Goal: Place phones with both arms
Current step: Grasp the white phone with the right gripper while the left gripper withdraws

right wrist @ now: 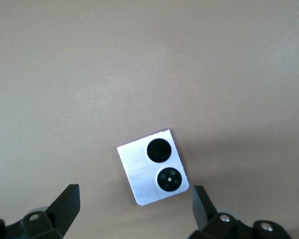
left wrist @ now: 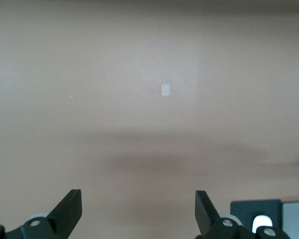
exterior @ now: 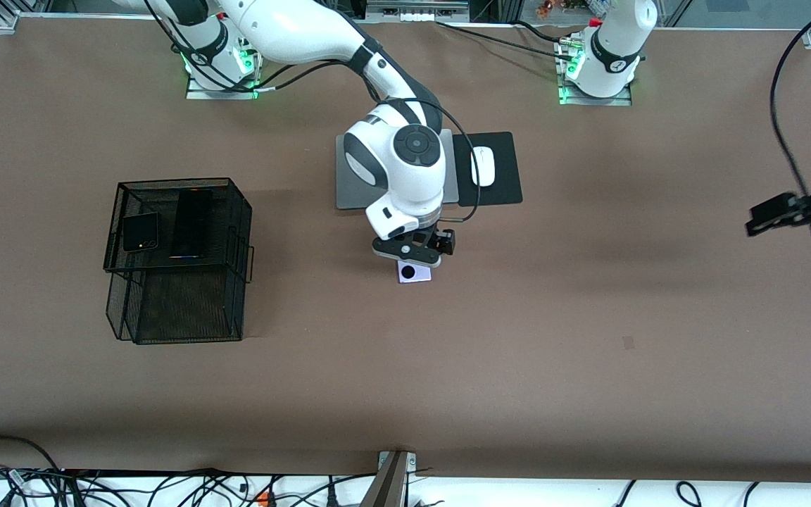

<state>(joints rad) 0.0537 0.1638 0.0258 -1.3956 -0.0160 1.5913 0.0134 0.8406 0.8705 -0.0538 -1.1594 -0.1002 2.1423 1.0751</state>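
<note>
The lilac-white phone (exterior: 414, 272) lies flat on the brown table, lenses up, near the middle. My right gripper (exterior: 411, 255) hangs just over it, open and empty. In the right wrist view the phone (right wrist: 153, 167) lies between the spread fingers of the right gripper (right wrist: 134, 200), not touched. The squarish black folded phone (exterior: 141, 232) and the long slim black slab (exterior: 191, 223) lie side by side on the top tier of a black mesh basket (exterior: 166, 310). My left gripper (exterior: 771, 215) is open and empty (left wrist: 138, 201), up over bare table at the left arm's end.
A silver laptop (exterior: 349, 179) lies farther from the front camera than the lilac phone, partly under the right arm. Beside it a white mouse (exterior: 483, 167) sits on a black pad (exterior: 505, 172). The pad's corner (left wrist: 254, 208) shows in the left wrist view.
</note>
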